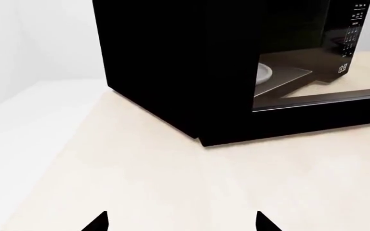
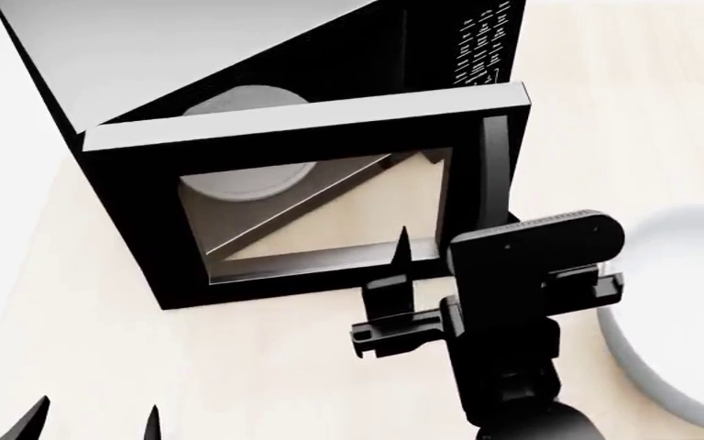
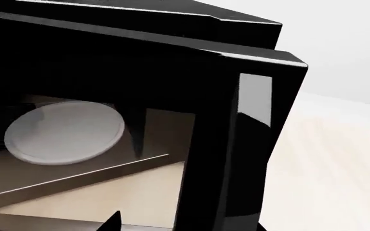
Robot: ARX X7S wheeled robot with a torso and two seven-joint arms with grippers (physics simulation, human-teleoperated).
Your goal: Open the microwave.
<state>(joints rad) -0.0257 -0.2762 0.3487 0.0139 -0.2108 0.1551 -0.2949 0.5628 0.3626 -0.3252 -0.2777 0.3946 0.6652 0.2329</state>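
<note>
The microwave [image 2: 291, 174] is shown standing on a pale wooden counter [image 2: 242, 367], directly ahead of the robot, with its door [image 2: 315, 215] already swung part-way out from the body on a hinge at the robot's left; a wedge-shaped gap is seen between door and cavity in the head view. The step in hand is judged to be the opening swing itself, begun but not completed. The right gripper [image 2: 407, 275] is placed just in front of the door's lower edge, near the vertical handle [image 2: 494, 174]; one finger is seen pointing up against the window, but whether the handle is touched or held cannot be told, nor can the spread of the jaws. The left gripper [image 1: 181, 222] is held low and well apart from the door, its two fingertips widely separated with nothing between them. For the next move, a pull or push on the door's free edge along an arc about the hinge would be called for, until the cavity is fully exposed. The microwave is rendered as a black box with a grey top; a white turntable plate [image 3: 65, 131] is visible through the glass window, and a white-labelled keypad [image 2: 480, 41] is seen on the front at the right. A white bowl [image 2: 682, 312] rests at the right.
</note>
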